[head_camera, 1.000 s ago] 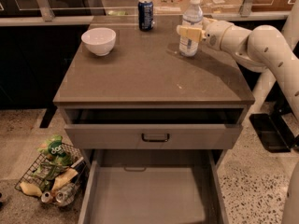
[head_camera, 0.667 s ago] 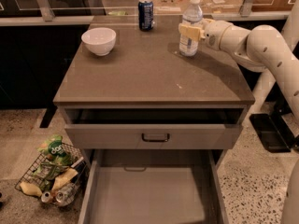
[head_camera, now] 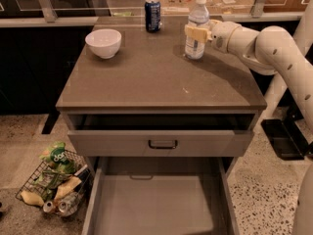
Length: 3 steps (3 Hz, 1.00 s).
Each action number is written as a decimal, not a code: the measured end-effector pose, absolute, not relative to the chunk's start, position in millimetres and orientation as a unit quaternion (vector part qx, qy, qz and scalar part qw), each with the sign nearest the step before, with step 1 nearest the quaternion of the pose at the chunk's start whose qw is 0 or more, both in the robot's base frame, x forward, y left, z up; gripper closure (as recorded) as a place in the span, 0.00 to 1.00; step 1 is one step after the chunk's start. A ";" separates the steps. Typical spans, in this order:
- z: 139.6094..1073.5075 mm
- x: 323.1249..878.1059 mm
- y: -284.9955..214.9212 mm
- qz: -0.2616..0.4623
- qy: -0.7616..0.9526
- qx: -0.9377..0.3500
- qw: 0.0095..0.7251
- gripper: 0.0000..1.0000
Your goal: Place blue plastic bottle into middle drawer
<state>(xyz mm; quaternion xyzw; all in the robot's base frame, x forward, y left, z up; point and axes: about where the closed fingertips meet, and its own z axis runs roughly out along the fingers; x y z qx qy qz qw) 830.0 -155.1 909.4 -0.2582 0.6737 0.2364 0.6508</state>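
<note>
The gripper (head_camera: pixel 196 32) pinches the bottle (head_camera: pixel 197 16), upright on the counter (head_camera: pixel 146 75), between its fingers. A slack pinch could let it slip before reaching the drawer (head_camera: pixel 151 207), well below them.

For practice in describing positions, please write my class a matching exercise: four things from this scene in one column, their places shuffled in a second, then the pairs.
Things
1. white bowl
2. dark blue can
3. gripper
4. middle drawer

Places
A. pulled open, lowest in view
B. at the blue plastic bottle, back right of the cabinet top
C. back left of the cabinet top
D. back edge, near the middle

Pairs: 1-C, 2-D, 3-B, 4-A
</note>
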 end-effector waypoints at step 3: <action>927.7 794.3 -149.1 0.221 0.681 -0.278 0.640 1.00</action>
